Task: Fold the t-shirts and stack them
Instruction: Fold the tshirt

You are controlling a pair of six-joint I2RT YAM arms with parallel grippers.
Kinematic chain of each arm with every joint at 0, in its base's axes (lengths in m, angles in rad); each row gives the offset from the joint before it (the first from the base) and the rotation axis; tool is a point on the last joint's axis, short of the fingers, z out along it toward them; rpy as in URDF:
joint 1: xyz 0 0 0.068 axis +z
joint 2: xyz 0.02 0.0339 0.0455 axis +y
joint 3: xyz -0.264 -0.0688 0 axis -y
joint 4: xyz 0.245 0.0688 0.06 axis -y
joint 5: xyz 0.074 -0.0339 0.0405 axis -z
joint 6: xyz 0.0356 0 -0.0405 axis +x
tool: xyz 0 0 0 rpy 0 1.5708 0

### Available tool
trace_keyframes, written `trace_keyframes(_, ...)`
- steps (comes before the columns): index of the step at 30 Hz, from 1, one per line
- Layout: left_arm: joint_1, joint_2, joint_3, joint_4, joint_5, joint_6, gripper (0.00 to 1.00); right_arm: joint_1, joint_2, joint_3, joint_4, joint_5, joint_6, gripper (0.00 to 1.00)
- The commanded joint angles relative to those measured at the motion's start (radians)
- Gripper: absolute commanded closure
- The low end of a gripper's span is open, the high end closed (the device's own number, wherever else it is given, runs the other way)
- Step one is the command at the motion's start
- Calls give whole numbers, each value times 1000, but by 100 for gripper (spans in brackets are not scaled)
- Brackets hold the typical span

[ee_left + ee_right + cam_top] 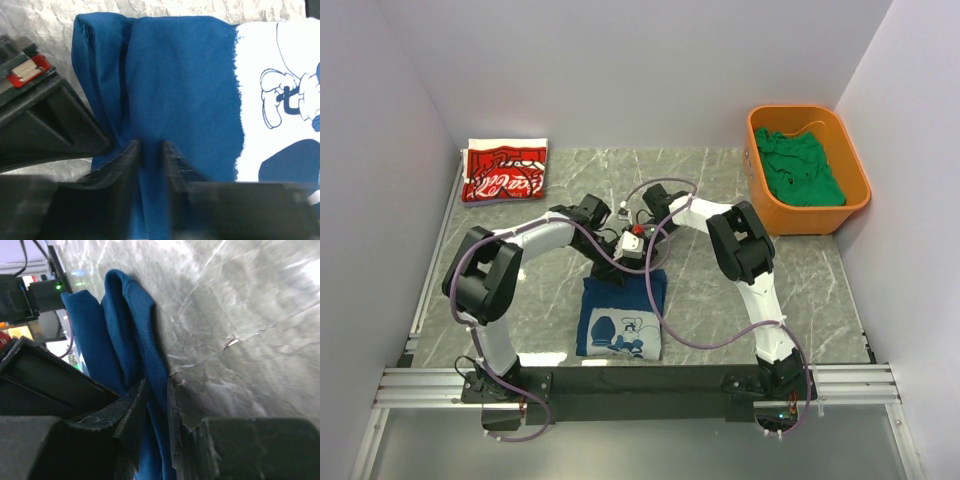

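On the grey marbled worktop (800, 290) between white walls (620, 70), the navy tee (620, 318) is lying lengthwise far-to-near, with the left gripper (151, 155) and right gripper (157, 390) pinching its far edge.

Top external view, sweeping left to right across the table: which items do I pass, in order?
red t-shirt → navy blue t-shirt → orange tub, with the green t-shirt inside it.
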Motion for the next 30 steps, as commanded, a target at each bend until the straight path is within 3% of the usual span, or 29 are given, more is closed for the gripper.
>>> trace_keyframes(1, -6, -1, 29, -5, 8, 15, 77, 18, 8, -37, 40, 30, -5, 70)
trace_keyframes(6, -19, -30, 23, -51, 36, 68, 99, 26, 21, -46, 48, 15, -4, 72)
trace_keyframes(16, -23, -216, -5, 49, 36, 37, 99, 26, 31, -58, 46, -39, -10, 79)
trace_keyframes(24, -23, -152, 12, 89, -16, 69, 99, 26, 30, -43, 40, -48, -11, 80)
trace_keyframes(30, 10, -107, -14, 234, -48, 20, 99, 27, 31, -35, 26, -56, -19, 80)
